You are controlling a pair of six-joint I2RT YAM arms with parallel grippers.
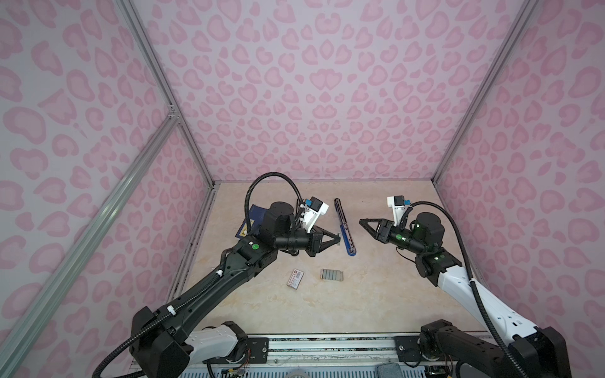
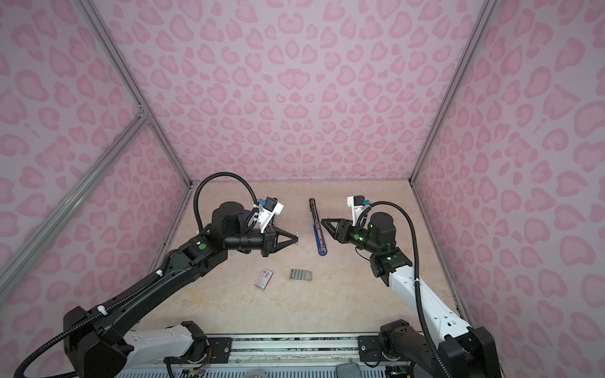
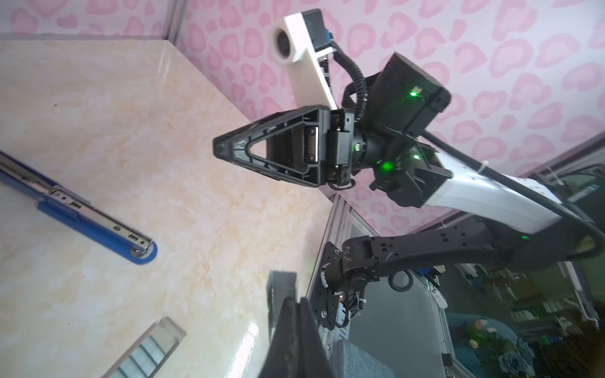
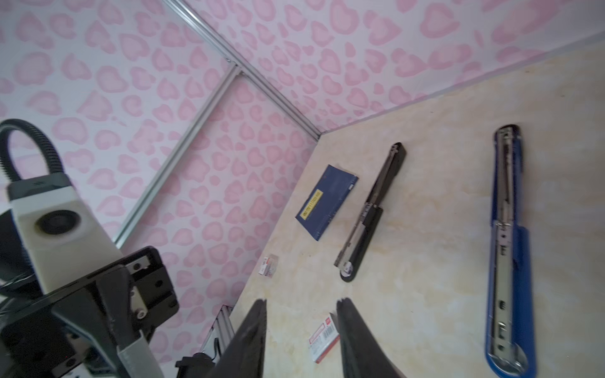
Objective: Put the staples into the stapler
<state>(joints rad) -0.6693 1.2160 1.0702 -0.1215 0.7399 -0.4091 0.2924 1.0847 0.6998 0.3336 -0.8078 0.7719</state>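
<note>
Status: left end effector clenched on thin grey metal strip, likely staples, just left of open blue-and-steel stapler. Silvery ribbed block of staples lies near-centre on worktop. Right end effector released, empty. Advice: align strip with stapler channel, lower flat, seat it fully.

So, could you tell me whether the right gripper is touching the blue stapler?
Apart: the left wrist view shows bare table between right gripper and blue stapler.
</note>
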